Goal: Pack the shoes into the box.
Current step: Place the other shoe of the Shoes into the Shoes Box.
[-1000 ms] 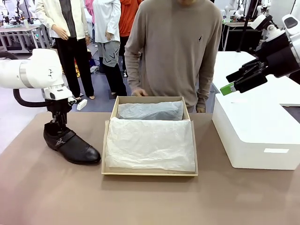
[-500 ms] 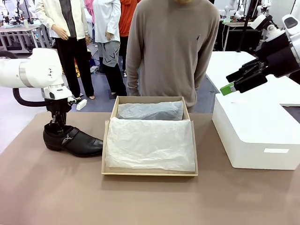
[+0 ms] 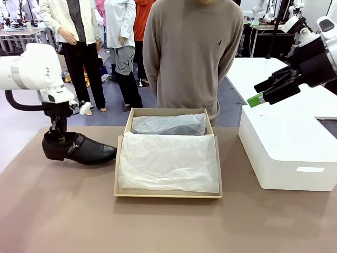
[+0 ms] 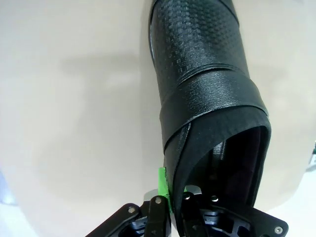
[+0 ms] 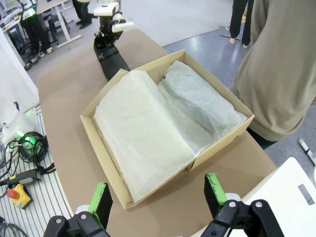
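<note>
Over the table (image 3: 58, 216), left fingers (image 4: 162, 190) pinch the shoe (image 3: 79, 149); right fingers (image 5: 101, 200) spread wide, empty.

my left arm (image 3: 31, 74) comes in from the left with its wrist pointing straight down. the left gripper (image 3: 59, 137) hangs upright, jaws pinched tight on the side rim of the shoe (image 3: 87, 152), with one green pad (image 4: 162, 183) outside the leather. my right arm (image 3: 316, 58) is raised at the far right, wrist angled down toward the middle. the right gripper (image 3: 259, 95) sits in the air, jaws spread wide, holding nothing.
</note>
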{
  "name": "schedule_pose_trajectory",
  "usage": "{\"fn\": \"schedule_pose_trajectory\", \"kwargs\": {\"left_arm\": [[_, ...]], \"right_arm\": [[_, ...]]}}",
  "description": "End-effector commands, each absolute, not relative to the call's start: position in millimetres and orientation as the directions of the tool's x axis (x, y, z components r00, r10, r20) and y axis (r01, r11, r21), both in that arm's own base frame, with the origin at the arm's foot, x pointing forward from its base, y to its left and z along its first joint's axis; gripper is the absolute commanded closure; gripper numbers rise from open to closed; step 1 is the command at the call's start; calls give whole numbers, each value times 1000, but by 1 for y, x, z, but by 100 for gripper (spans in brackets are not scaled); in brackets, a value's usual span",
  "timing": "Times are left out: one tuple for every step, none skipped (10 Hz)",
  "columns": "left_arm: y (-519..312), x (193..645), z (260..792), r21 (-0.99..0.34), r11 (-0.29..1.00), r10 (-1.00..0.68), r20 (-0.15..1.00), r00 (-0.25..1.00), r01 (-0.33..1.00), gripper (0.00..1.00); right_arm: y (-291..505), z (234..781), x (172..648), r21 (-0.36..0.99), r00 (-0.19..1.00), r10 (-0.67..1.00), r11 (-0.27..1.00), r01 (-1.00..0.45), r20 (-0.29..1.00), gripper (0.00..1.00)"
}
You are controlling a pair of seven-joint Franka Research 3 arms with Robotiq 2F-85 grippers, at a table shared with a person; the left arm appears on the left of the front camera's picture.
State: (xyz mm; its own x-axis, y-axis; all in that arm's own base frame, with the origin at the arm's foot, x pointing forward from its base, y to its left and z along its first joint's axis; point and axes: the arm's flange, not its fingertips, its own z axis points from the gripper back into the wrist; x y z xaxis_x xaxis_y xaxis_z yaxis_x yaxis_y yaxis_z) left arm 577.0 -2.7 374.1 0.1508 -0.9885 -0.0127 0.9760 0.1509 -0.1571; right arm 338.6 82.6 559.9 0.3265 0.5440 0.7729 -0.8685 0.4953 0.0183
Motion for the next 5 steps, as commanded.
{"fn": "schedule_pose_trajectory", "kwargs": {"left_arm": [[3,580,411,-145,248,-969,-34,246,958,100],[4,582,427,-135,302,-953,-24,302,944,100],[4,583,443,-146,399,-914,15,405,905,100],[2,582,458,-157,528,-840,47,540,835,100],[1,580,470,-146,605,-783,69,619,782,100]], "right_arm": [[82,559,343,11,298,536,473,-881,790,0],[82,559,343,11,298,536,473,-881,790,0],[82,559,343,11,298,536,473,-881,790,0],[82,559,343,11,298,536,473,-881,790,0],[82,559,343,11,298,536,473,-881,790,0]]}}
